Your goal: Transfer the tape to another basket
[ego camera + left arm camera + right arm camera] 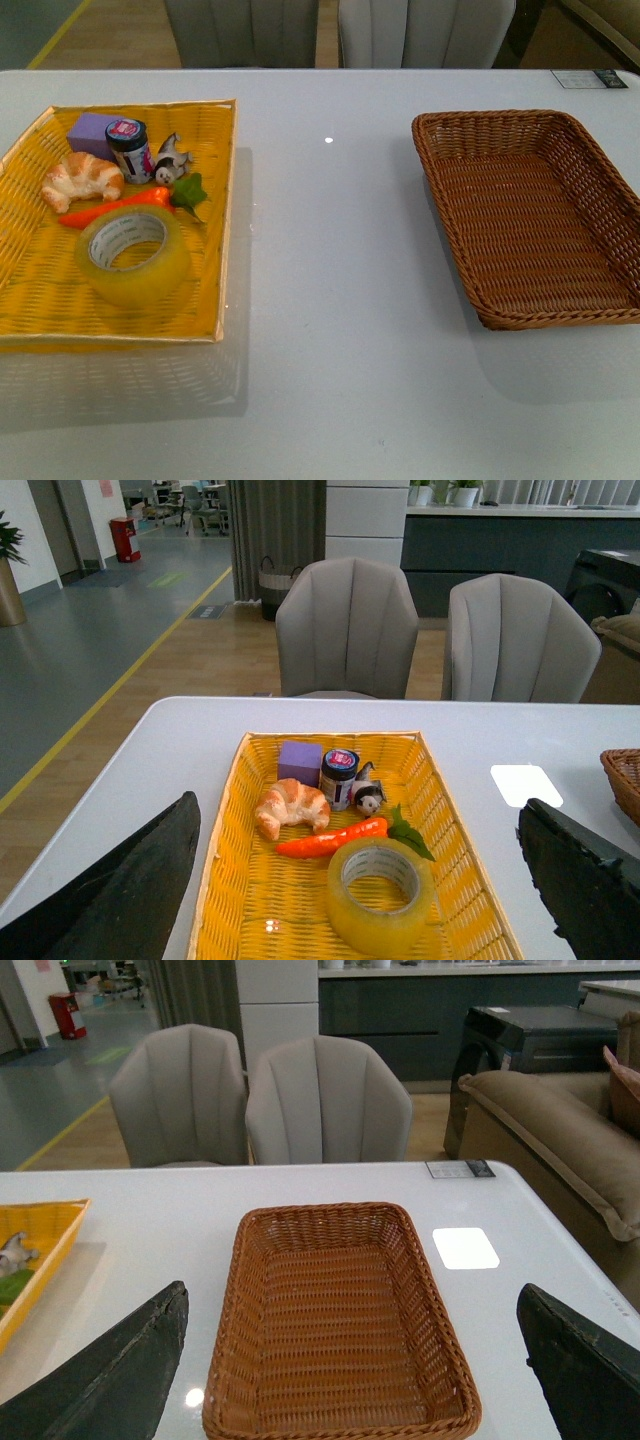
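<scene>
The tape (pixel 132 255), a wide yellowish translucent roll with a white printed core, lies flat in the yellow woven tray (pixel 30 290) on the table's left. It also shows in the left wrist view (pixel 380 895). The brown wicker basket (pixel 585 300) sits empty on the right and also shows in the right wrist view (pixel 340 1410). Neither arm shows in the front view. My left gripper (pixel 360 900) is open, held above and short of the tape, its dark fingers (pixel 120 890) wide apart. My right gripper (pixel 350 1380) is open above the basket's near end, empty.
The yellow tray also holds a croissant (pixel 82 178), a toy carrot (pixel 125 205), a small jar (pixel 129 150), a purple block (pixel 90 130) and a small figurine (pixel 170 160). Two grey chairs (pixel 345 630) stand beyond the table's far edge. A card (pixel 590 78) lies at the far right corner.
</scene>
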You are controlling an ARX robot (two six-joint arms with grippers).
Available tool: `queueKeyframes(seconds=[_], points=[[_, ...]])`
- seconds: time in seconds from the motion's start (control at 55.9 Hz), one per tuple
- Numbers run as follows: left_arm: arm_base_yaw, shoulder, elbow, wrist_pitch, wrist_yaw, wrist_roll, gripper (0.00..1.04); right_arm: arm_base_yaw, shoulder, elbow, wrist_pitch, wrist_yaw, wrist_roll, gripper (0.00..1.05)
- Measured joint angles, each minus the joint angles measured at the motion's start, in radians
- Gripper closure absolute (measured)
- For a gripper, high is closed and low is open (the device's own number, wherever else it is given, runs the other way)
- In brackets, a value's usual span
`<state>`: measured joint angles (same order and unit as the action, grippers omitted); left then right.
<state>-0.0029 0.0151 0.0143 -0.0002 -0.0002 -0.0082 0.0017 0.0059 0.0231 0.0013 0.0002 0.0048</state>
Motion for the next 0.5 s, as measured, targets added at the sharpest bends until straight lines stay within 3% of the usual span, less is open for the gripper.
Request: queueKeyframes(seconds=[0.501], points=[[0.0, 0.0, 0.0, 0.0, 0.0, 0.0, 0.09, 0.0, 0.0, 0.0, 0.0, 0.0, 0.0, 0.09]])
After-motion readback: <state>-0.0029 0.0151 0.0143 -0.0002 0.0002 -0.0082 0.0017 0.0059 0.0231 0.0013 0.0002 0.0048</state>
